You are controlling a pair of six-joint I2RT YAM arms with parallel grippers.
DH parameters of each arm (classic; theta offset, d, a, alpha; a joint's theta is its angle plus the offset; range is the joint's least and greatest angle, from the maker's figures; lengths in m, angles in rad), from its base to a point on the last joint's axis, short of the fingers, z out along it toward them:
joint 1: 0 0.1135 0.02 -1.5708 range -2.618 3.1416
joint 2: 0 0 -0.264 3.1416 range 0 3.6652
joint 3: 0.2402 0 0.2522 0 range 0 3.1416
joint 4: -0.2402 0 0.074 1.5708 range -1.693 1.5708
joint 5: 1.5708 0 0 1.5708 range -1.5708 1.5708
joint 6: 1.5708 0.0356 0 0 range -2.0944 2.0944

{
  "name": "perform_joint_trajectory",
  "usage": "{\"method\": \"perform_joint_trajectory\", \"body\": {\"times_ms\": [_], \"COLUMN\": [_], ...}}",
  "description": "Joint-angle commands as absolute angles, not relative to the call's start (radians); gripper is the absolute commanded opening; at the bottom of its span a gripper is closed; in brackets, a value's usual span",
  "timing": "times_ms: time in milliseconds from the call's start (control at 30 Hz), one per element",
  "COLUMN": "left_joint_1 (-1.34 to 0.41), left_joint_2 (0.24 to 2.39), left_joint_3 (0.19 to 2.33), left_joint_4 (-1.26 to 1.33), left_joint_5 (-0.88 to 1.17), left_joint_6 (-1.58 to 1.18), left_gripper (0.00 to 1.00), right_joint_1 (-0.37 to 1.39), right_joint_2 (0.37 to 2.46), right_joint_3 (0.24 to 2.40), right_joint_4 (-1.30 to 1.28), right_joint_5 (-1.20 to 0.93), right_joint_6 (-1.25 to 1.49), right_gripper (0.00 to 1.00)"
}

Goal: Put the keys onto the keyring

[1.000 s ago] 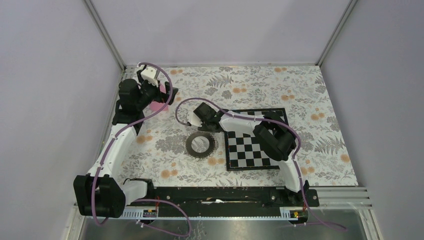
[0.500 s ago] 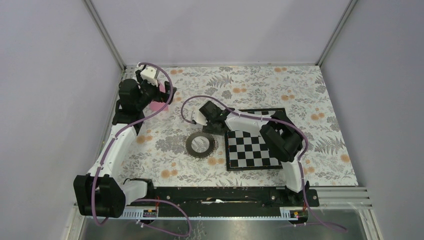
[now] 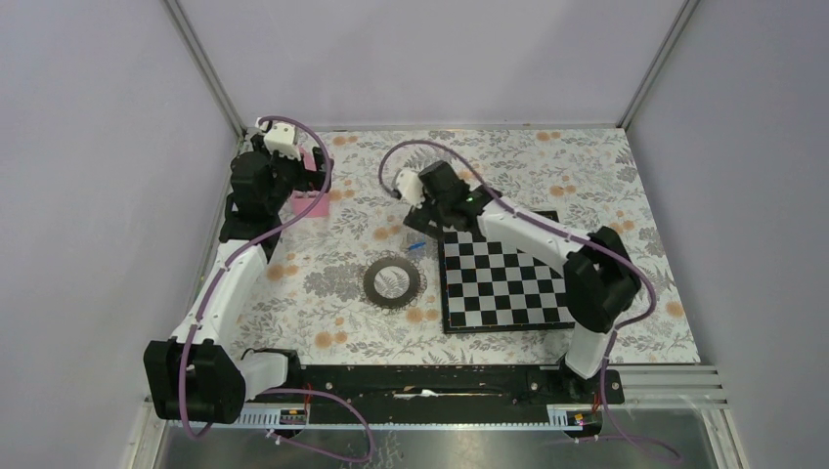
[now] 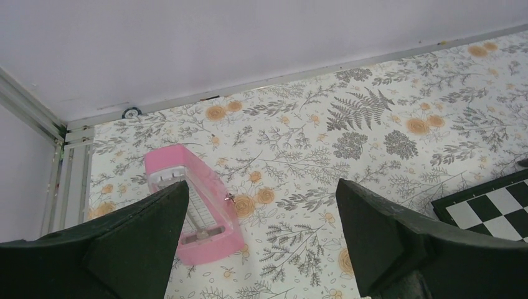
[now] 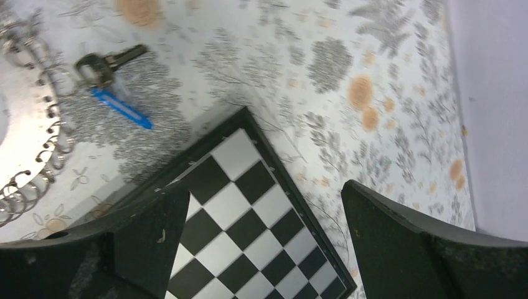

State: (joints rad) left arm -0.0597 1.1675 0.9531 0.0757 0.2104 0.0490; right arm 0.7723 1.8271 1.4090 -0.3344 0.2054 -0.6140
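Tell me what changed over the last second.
The right gripper pulled back from beside the ring toward the far side, jaws open. A blue key, unseen before, now lies between ring and chessboard. The left gripper barely shifted; ring and chessboard stayed put.

Both arms stretched forward, left gripper (image 4: 260, 187) and right gripper (image 5: 264, 187) spread wide
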Motion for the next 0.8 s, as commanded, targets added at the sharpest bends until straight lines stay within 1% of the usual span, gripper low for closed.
{"method": "perform_joint_trajectory", "body": {"times_ms": [0,133,367,533,633,767], "left_joint_1": [-0.055,-0.055,-0.054,-0.053,-0.051,-0.051], "left_joint_2": [1.175,1.171,1.178,1.204,1.204,1.128], "left_joint_3": [0.988,0.936,0.879,0.903,0.903,0.769], "left_joint_4": [0.188,0.277,0.383,0.323,0.288,0.438], "left_joint_5": [0.182,0.222,0.352,0.451,0.511,0.526], "left_joint_6": [0.006,0.003,-0.019,0.038,0.085,0.050], "left_gripper": [0.99,0.99,0.99,0.99,0.99,0.99], "right_joint_1": [0.687,0.603,0.486,0.386,0.335,0.310], "right_joint_2": [1.689,1.584,1.362,1.252,1.198,1.100], "right_joint_3": [1.422,1.393,1.233,1.150,1.096,0.977], "right_joint_4": [-0.314,-0.308,-0.194,-0.130,-0.085,0.030], "right_joint_5": [0.169,0.141,0.195,0.203,0.245,0.315], "right_joint_6": [-0.509,-0.416,-0.327,-0.249,-0.187,-0.141], "right_gripper": [1.00,1.00,1.00,1.00,1.00,1.00]}}
